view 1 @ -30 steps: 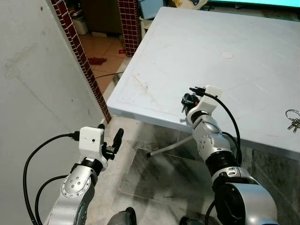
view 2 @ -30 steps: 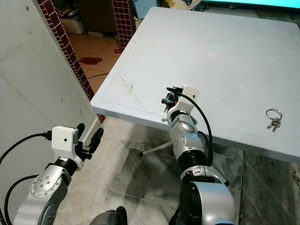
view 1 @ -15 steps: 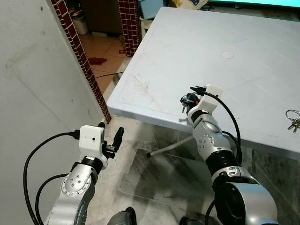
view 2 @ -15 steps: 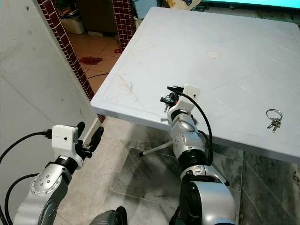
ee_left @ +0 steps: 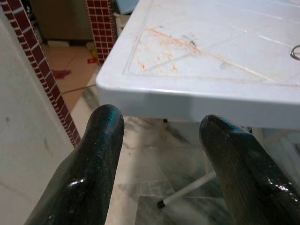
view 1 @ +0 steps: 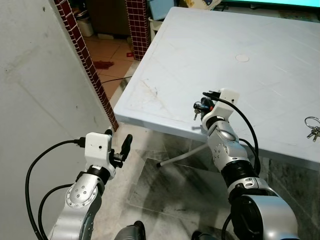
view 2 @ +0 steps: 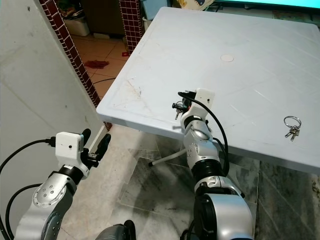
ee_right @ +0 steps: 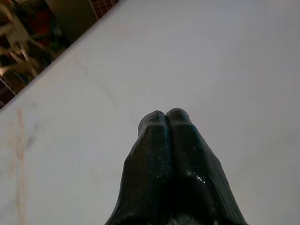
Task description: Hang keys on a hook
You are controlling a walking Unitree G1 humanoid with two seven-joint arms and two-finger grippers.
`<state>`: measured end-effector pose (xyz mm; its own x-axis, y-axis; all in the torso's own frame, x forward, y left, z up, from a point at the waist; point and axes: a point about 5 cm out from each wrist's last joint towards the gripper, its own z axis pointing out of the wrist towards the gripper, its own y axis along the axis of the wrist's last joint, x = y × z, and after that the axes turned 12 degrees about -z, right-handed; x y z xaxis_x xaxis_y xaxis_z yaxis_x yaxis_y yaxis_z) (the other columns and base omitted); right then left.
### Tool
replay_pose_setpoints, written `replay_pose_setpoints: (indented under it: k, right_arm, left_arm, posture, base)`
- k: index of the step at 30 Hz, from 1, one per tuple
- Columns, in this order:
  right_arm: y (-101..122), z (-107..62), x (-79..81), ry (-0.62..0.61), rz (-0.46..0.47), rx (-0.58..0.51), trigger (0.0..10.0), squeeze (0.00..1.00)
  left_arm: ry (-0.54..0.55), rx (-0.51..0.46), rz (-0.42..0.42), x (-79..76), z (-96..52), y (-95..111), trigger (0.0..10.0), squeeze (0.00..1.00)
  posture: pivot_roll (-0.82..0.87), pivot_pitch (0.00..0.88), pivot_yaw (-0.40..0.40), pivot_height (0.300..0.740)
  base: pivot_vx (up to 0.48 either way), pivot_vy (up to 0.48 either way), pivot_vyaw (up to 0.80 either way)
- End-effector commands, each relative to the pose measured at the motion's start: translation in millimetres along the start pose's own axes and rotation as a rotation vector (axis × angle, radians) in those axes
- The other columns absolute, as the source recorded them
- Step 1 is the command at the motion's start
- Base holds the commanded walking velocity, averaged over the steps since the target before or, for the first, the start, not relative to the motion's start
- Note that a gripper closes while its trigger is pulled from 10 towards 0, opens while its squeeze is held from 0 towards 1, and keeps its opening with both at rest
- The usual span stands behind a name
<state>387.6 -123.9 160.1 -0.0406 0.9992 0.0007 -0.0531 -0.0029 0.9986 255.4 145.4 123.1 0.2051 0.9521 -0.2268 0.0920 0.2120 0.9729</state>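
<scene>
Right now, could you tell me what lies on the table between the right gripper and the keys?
Nothing: the right gripper is shut, and bare white table runs from it to the keys near the front edge, as the right eye view shows.

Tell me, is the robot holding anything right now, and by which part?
Nothing. The keys lie on the table; the right tool is shut empty, the left tool open.

Pale grey table, scuffed; keys lying near right edge.
</scene>
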Motion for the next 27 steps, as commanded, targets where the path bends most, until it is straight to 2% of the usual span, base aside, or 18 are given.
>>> replay_pose_setpoints:
  k: [1, 2, 9, 11, 13, 14, 18, 19, 21, 27]
  right_arm:
    - [8.6, -0.7, 2.3, 0.007, -0.041, -0.057, 8.5, 0.00]
    - [15.0, -2.0, 4.5, 0.023, -0.079, -0.102, 10.0, 0.00]
    - [20.1, -9.8, 5.0, 0.060, -0.178, -0.163, 10.0, 0.00]
    - [19.7, -10.8, 5.1, 0.063, -0.180, -0.162, 10.0, 0.00]
    - [15.7, -12.5, 1.8, 0.047, -0.153, -0.134, 10.0, 0.00]
    - [8.9, -16.7, -5.9, 0.011, -0.115, -0.087, 10.0, 0.00]
    - [4.9, -22.4, -13.4, -0.023, -0.084, -0.068, 10.0, 0.00]
    - [4.6, -24.6, -17.1, -0.049, -0.100, -0.072, 10.0, 1.00]
    - [2.8, -28.3, -20.3, -0.068, -0.117, -0.065, 10.0, 1.00]
    - [-10.0, -36.1, -16.9, -0.019, -0.112, 0.000, 10.0, 1.00]
  left_arm:
    - [0.017, 0.007, 0.011, 2.6, -0.8, -2.9, 10.0, 0.00]
    - [0.018, 0.004, 0.010, 2.2, 0.2, -3.3, 10.0, 0.00]
    - [0.018, -0.008, 0.000, -0.9, 4.4, -4.6, 10.0, 0.00]
    - [0.018, -0.008, 0.001, -1.0, 4.6, -4.8, 10.0, 0.00]
    - [0.017, -0.009, -0.001, -1.7, 5.4, -5.3, 10.0, 0.00]
    - [0.016, -0.011, -0.006, -3.1, 6.7, -6.2, 10.0, 0.00]
    - [0.019, -0.013, -0.011, -4.3, 7.4, -7.5, 10.0, 0.00]
    - [0.019, -0.013, -0.012, -4.4, 7.3, -7.9, 10.0, 0.00]
    - [0.020, -0.015, -0.013, -4.3, 7.3, -8.2, 10.0, 0.00]
    - [0.018, -0.018, -0.008, -2.8, 8.2, -7.4, 10.0, 0.00]
  posture:
    - [0.15, 0.157, 0.063, 0.740]
    - [0.15, 0.155, 0.060, 0.740]
    - [0.12, 0.149, 0.048, 0.740]
    - [0.12, 0.149, 0.048, 0.740]
    - [0.11, 0.147, 0.042, 0.740]
    - [0.11, 0.144, 0.037, 0.740]
    - [0.11, 0.143, 0.035, 0.740]
    - [0.11, 0.141, 0.035, 0.740]
    - [0.11, 0.141, 0.036, 0.740]
    - [0.11, 0.141, 0.044, 0.740]
  base:
    - [0.000, 0.000, 0.00]
    - [0.000, 0.000, 0.00]
    - [0.000, 0.000, 0.00]
    - [0.000, 0.000, 0.00]
    - [0.000, 0.000, 0.00]
    - [0.000, 0.000, 0.00]
    - [0.000, 0.000, 0.00]
    - [0.000, 0.000, 0.00]
    - [0.000, 0.000, 0.00]
    - [0.000, 0.000, 0.00]
